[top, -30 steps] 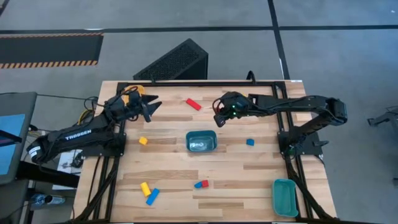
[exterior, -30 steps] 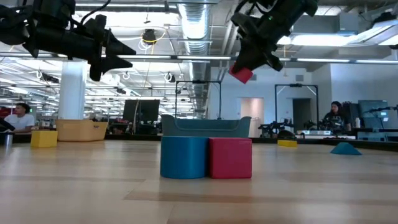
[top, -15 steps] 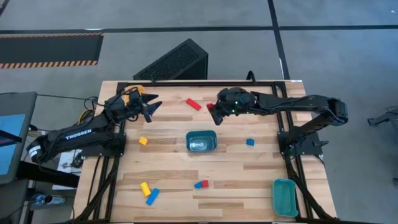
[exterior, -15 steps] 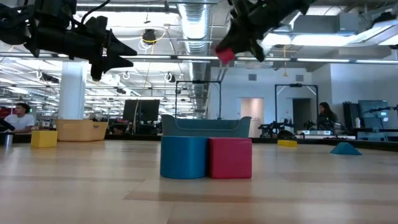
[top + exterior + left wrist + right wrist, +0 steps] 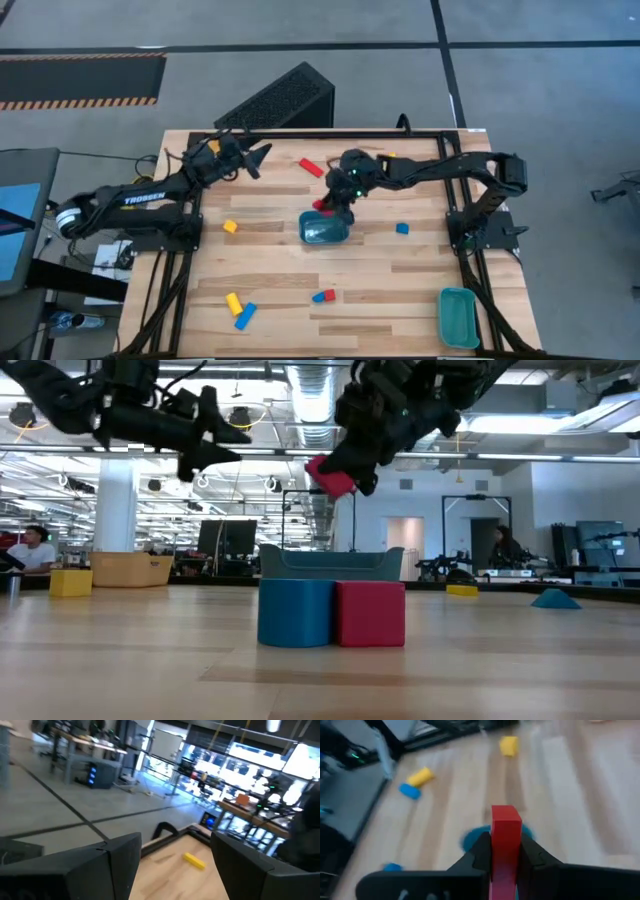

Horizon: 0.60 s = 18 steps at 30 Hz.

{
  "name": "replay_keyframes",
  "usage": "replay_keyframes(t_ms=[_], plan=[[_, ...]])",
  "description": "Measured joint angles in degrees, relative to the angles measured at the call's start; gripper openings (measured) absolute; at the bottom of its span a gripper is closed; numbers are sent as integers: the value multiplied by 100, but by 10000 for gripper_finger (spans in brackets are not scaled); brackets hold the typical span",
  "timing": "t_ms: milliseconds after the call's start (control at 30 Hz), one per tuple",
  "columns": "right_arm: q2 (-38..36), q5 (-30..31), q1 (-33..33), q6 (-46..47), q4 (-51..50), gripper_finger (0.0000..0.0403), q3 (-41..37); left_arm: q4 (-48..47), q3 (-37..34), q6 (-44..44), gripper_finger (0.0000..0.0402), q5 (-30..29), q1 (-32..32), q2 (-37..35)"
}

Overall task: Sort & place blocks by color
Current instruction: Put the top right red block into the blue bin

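— What changed at the teal tray (image 5: 322, 231)?
— The right claw (image 5: 330, 204), clamped on a red block (image 5: 330, 475), has moved over its rim.
— The left claw (image 5: 258, 157)?
— Fingers apart, shifted nearer the table's far edge.

Teal tray (image 5: 324, 231) mid-table, 2nd teal tray (image 5: 458, 317) at near-right corner, black box (image 5: 280, 98) behind table.

— where's the right claw (image 5: 322, 205)?
— mid-bench (image 5: 420, 290), above the centre tray's (image 5: 325, 232) far-left rim, clamping a block (image 5: 320, 206).
— and the left claw (image 5: 258, 157)?
— raised over the far-left corner, well apart from it.
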Motion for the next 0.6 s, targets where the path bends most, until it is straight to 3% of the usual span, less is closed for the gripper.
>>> replay_keyframes(t_ms=[267, 600], plan=[[466, -94, 275, -647, -394, 57, -17, -454, 901, -13, 224, -260, -762, 666], [902, 1325, 871, -710, -472, 90, -21, -1851, 1571, -70, 224, -1429, -1873, 843]])
